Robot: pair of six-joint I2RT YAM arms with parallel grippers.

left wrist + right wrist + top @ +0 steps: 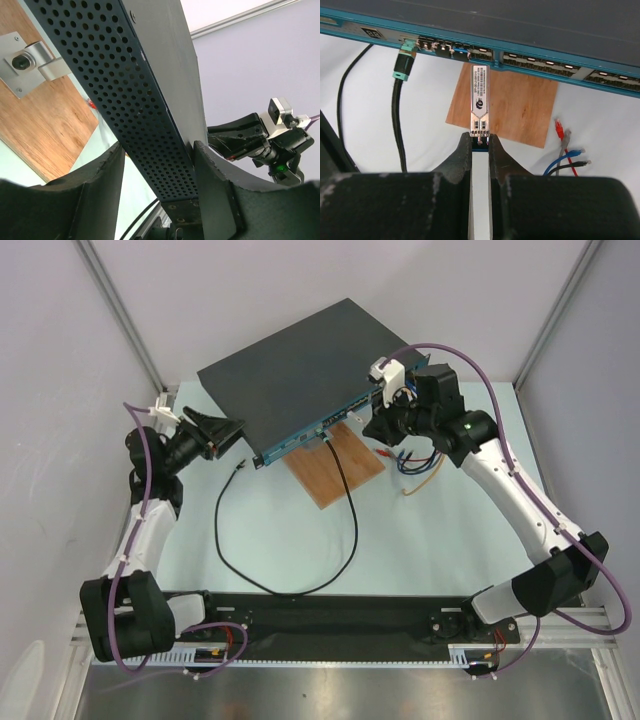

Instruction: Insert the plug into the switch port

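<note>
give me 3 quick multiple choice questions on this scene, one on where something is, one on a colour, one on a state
1. Where is the wooden board relative to the switch?
A) on top of it
B) below its front edge, jutting forward
C) leaning on the back wall

2. What colour is the switch's front face?
A) teal
B) red
C) white

3. What state is the right pincer in?
A) open and empty
B) shut on a screwdriver
C) shut on the silver plug

Answers:
1 B, both the top and right wrist views show the board emerging from under the front edge.
2 A, the strip holding the ports is teal.
3 C, both fingers pinch the plug's rear end.
</note>
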